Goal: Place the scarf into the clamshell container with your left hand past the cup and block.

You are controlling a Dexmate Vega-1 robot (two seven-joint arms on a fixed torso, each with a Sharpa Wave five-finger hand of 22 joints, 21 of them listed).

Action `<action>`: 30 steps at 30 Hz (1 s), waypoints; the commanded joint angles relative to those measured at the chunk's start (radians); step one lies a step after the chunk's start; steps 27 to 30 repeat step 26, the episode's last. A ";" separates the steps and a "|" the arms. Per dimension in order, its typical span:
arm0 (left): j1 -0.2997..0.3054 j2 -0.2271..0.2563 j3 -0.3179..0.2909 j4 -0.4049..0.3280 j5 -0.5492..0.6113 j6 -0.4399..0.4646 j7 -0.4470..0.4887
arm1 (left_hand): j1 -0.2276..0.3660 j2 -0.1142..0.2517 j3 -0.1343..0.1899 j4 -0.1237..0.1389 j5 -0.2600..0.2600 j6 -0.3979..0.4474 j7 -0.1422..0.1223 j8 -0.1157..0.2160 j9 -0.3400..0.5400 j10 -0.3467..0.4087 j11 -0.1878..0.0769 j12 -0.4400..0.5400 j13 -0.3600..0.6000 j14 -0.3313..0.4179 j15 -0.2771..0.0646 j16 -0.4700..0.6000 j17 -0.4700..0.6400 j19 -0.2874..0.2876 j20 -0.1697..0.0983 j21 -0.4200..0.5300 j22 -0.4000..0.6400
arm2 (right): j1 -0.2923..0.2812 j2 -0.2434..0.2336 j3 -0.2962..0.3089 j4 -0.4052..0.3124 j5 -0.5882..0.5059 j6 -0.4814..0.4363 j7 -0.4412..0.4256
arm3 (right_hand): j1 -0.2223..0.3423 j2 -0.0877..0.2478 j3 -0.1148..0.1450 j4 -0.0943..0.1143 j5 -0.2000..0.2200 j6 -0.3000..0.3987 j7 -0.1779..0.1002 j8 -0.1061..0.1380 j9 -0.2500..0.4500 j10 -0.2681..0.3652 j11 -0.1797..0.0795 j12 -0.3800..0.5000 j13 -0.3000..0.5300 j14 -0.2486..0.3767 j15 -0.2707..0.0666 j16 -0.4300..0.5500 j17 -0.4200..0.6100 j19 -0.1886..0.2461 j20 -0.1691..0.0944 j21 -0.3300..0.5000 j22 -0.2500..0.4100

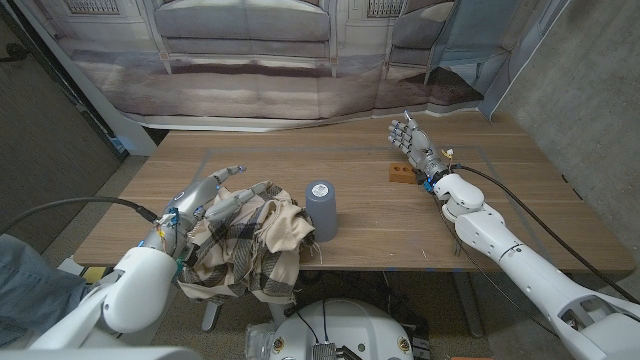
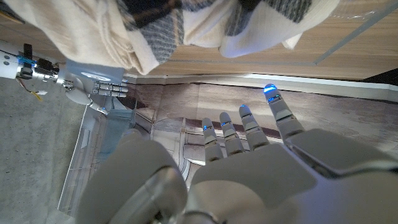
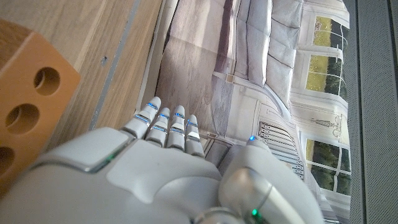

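Scarf (image 1: 250, 240) (plaid, crumpled) lies on the wooden table (image 1: 380, 225) before a printed backdrop (image 1: 300, 50); left hand (image 1: 205, 200) spread beside it, right hand (image 1: 412, 140) spread, holding nothing.

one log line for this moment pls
left hand: open, beside scarf | right hand: open, by block | cup: upright

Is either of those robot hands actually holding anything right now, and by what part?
Nothing is held. The left hand hovers with fingers spread beside the scarf; the right hand stands open beside the block.
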 commanded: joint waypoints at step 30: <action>-0.016 -0.004 0.024 -0.087 0.153 0.002 -0.043 | 0.011 0.034 -0.002 -0.001 0.018 0.032 0.005 0.012 0.002 0.018 -0.018 0.014 -0.014 0.006 -0.014 0.018 -0.015 -0.020 0.001 -0.024 0.007 | -0.009 -0.004 -0.004 -0.017 0.005 -0.005 0.004 | 0.001 0.007 -0.006 -0.001 0.002 0.008 -0.003 -0.002 0.003 0.009 -0.004 0.004 0.002 0.007 -0.001 0.000 0.002 0.001 0.008 0.002 0.005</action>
